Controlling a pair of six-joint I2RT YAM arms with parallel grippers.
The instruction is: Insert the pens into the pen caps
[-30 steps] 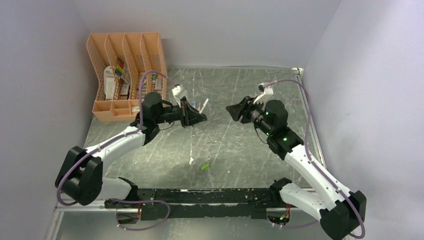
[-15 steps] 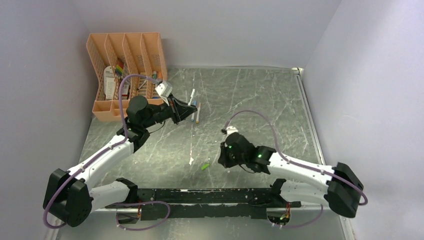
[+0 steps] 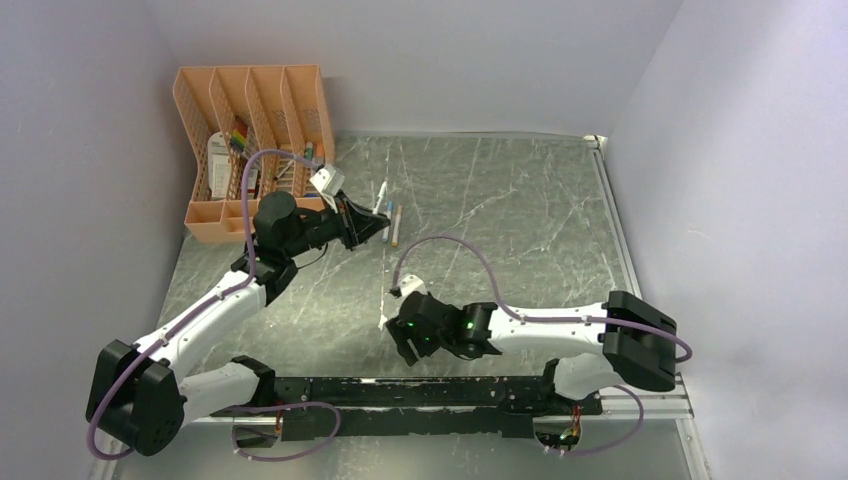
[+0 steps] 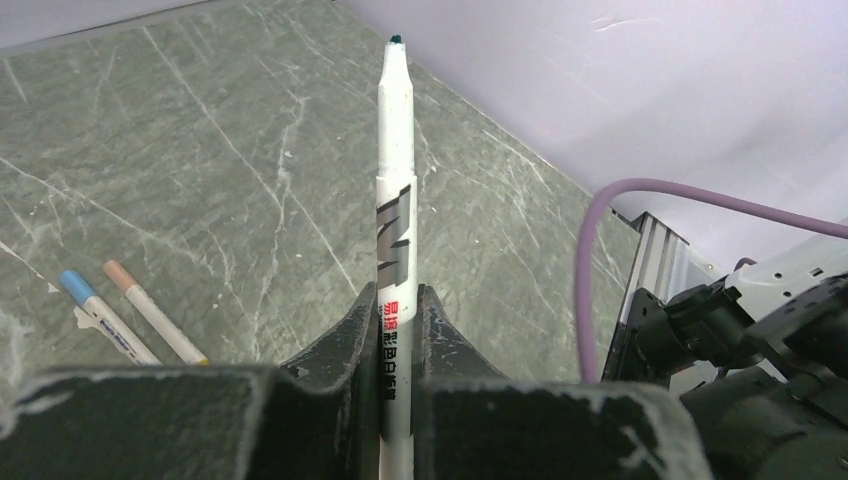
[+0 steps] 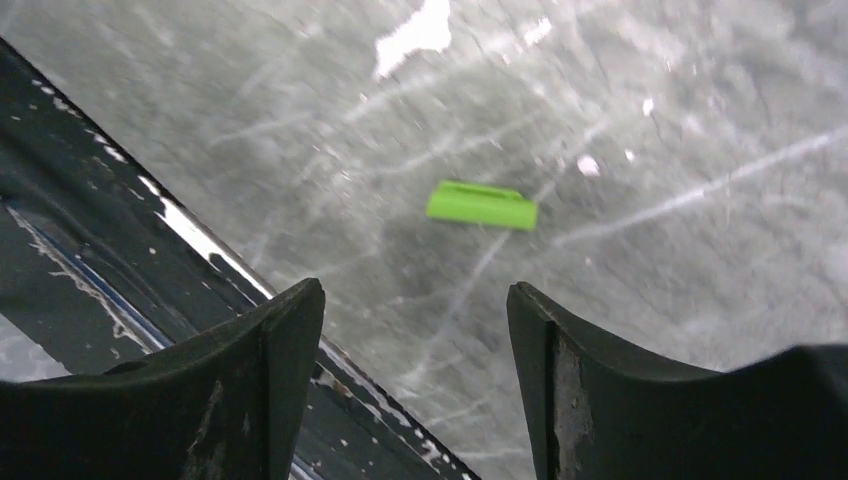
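left end effector: shut tight on the white barrel of a held pen, which juts past the fingers with its dark green tip foremost, above the desk.
left end effector's place: in the top view, about 10 o'clock from the desk's middle and just at 4 o'clock of the peach organiser.
loose pens: the blue-ended pen and the orange-ended pen lie side by side on the desk. They are at 8 o'clock in the left wrist view and at 3 o'clock of the left end effector from above, and neither end effector touches them.
right end effector: fingers spread wide with nothing between them, low over the desk at about 7 o'clock from its middle, next to the black rail.
green cap: lying flat on the desk, alone, at about 1 o'clock beyond the right end effector's gap, clear of both fingers.
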